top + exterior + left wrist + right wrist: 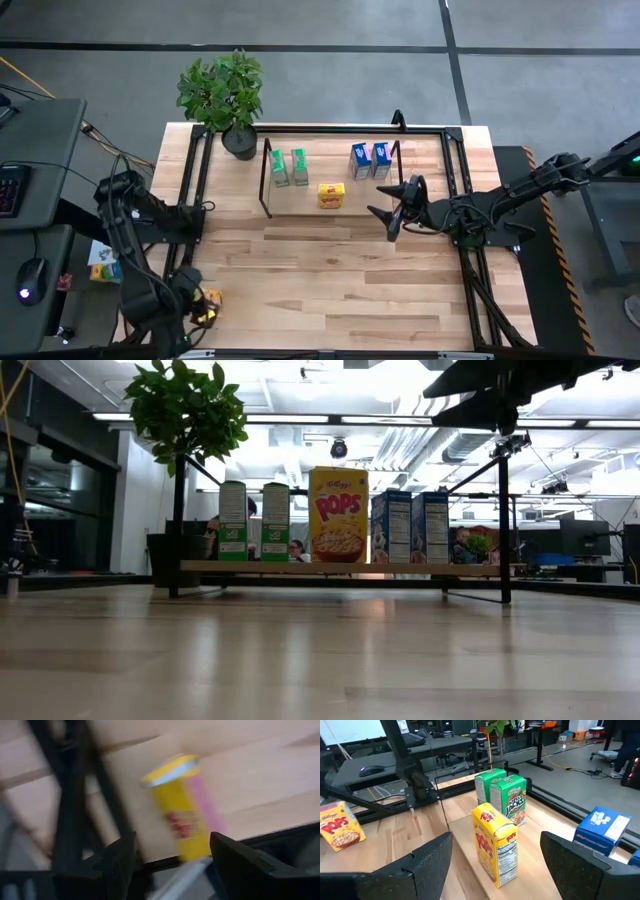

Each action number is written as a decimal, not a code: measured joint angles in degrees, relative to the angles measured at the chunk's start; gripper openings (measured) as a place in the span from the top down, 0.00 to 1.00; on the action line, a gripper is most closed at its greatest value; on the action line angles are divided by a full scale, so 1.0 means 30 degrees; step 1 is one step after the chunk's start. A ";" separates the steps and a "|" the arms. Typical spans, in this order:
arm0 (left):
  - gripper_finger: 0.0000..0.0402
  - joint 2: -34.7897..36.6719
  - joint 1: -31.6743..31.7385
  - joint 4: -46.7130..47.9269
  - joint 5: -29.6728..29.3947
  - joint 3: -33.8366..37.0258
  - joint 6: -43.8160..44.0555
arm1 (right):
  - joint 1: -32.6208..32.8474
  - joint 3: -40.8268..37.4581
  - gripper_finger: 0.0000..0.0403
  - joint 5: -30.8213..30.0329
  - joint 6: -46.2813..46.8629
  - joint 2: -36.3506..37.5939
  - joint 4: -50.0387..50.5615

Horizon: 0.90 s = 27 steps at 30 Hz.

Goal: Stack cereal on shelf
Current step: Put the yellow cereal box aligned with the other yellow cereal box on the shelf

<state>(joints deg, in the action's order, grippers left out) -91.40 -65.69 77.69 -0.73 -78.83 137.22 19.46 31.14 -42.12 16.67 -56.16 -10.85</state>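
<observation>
The shelf [268,180] stands at the table's far middle. On its wooden board stand two green boxes [289,167], one yellow box [332,194] and two blue boxes [370,160]. My right gripper [393,208] is open and hovers just right of the yellow box [495,845], touching nothing. A second yellow box [211,299] lies at the table's near left corner. My left gripper [175,865] is open there, with its fingers still above that box. No touch shows.
A potted plant [224,95] stands at the far left corner, beside the shelf. The larger black frame [462,180] runs along the table's left and right edges. Bare wood [330,290] spreads across the near half of the table. Desks and a keyboard lie off to the left.
</observation>
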 joint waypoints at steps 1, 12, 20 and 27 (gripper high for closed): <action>0.40 -0.0035 -0.0095 0.0289 0.0554 0.0000 0.0159 | 0.0000 0.0000 0.27 0.0154 0.0035 0.0000 0.0062; 0.40 -0.0048 0.0461 0.0469 -0.1909 0.0000 -0.0259 | 0.0000 0.0000 0.27 0.0122 0.0356 0.0000 0.0251; 0.40 -0.0367 0.0482 0.0500 -0.0762 0.0000 0.0038 | 0.0000 0.0000 0.27 0.0122 0.0341 0.0000 0.0248; 0.40 -0.0873 0.0497 0.0315 -0.0814 -0.0006 -0.0098 | 0.0000 0.0000 0.27 0.0114 0.0436 0.0000 0.0241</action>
<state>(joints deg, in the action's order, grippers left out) -94.02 -64.20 78.64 -3.17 -78.84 136.92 19.46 31.14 -41.78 17.98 -56.16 -10.13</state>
